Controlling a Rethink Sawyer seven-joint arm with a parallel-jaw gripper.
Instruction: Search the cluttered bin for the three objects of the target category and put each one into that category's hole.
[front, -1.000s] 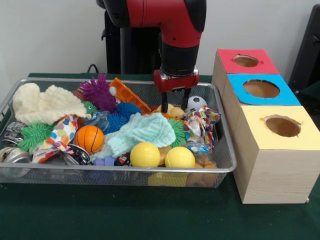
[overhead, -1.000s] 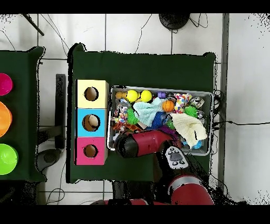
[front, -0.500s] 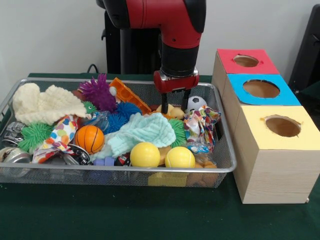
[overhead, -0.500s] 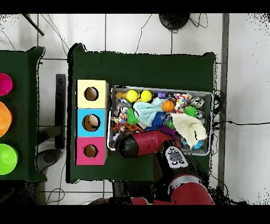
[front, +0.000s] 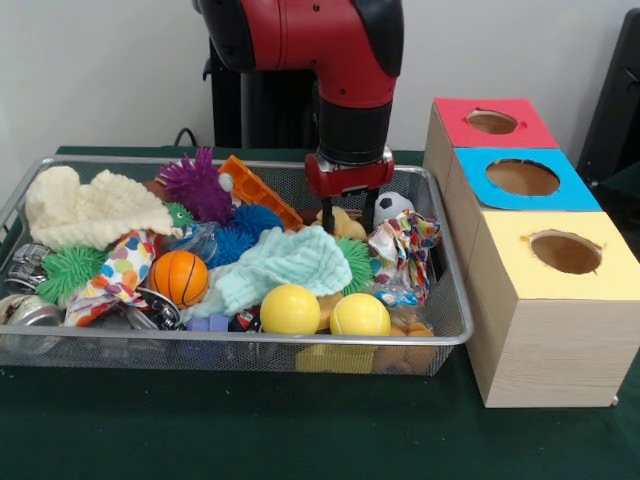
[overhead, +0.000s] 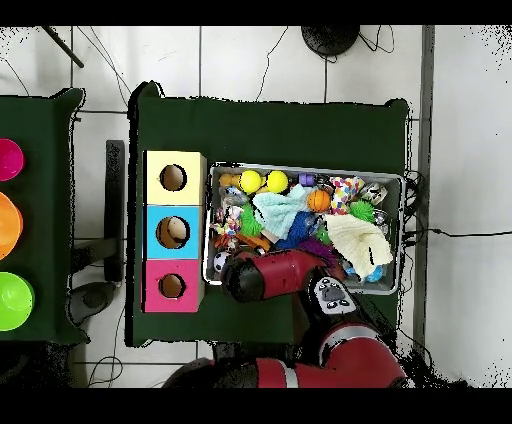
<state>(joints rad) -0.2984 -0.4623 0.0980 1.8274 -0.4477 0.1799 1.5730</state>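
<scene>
The wire bin holds a jumble of toys and cloths. My gripper hangs open at the bin's back right, one finger on each side of a yellow soft toy. A small soccer ball lies just right of the fingers, also seen in the overhead view as the soccer ball. An orange basketball and two yellow balls sit near the bin's front. In the overhead view the arm hides the gripper. The red hole, blue hole and yellow hole are open.
A mint cloth, a cream cloth, a patterned cloth, spiky purple, blue and green toys and an orange block crowd the bin. The boxes stand right beside the bin.
The gripper has sunk a little lower into the bin; its fingertips now reach down beside the yellow soft toy. Nothing in the bin has moved.
</scene>
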